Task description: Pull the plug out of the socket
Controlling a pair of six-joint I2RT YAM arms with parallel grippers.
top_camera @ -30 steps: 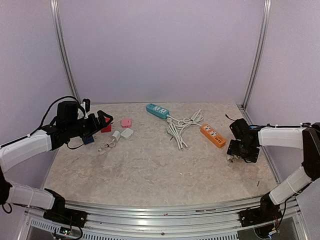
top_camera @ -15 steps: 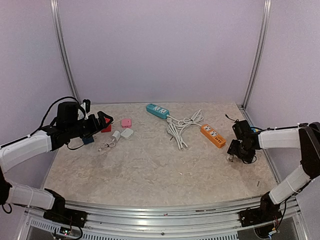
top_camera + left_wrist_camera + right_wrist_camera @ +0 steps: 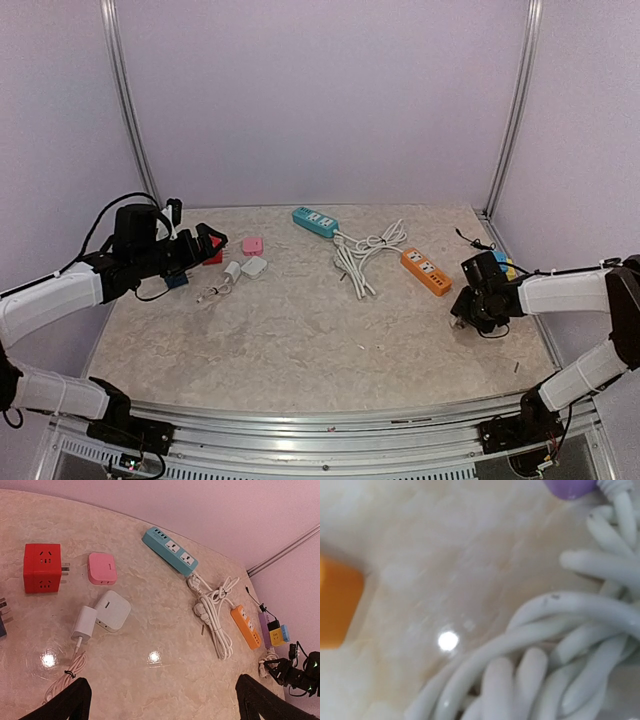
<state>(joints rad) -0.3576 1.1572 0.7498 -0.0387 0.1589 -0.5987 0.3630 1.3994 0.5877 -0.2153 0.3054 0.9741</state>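
A white charger plug (image 3: 84, 623) lies beside a white square adapter (image 3: 113, 610) at the left of the table; both also show in the top view, the plug (image 3: 232, 271) and the adapter (image 3: 255, 266). My left gripper (image 3: 162, 705) is open and empty and hovers near them (image 3: 205, 243). A purple strip (image 3: 263, 625) at the far right carries a yellow and black plug (image 3: 274, 632). My right gripper (image 3: 462, 312) is low over a coiled white cable (image 3: 555, 645), next to the purple strip's end (image 3: 568, 487). Its fingers do not show.
An orange strip (image 3: 426, 271) lies left of my right gripper. A teal strip (image 3: 315, 221) with a bundled white cord (image 3: 362, 255) lies at the back. A red cube socket (image 3: 42, 567) and a pink adapter (image 3: 102, 568) lie at the left. Walls enclose the table.
My right gripper has moved nearer and lower, down onto the white cable coil. My left arm has hardly moved.
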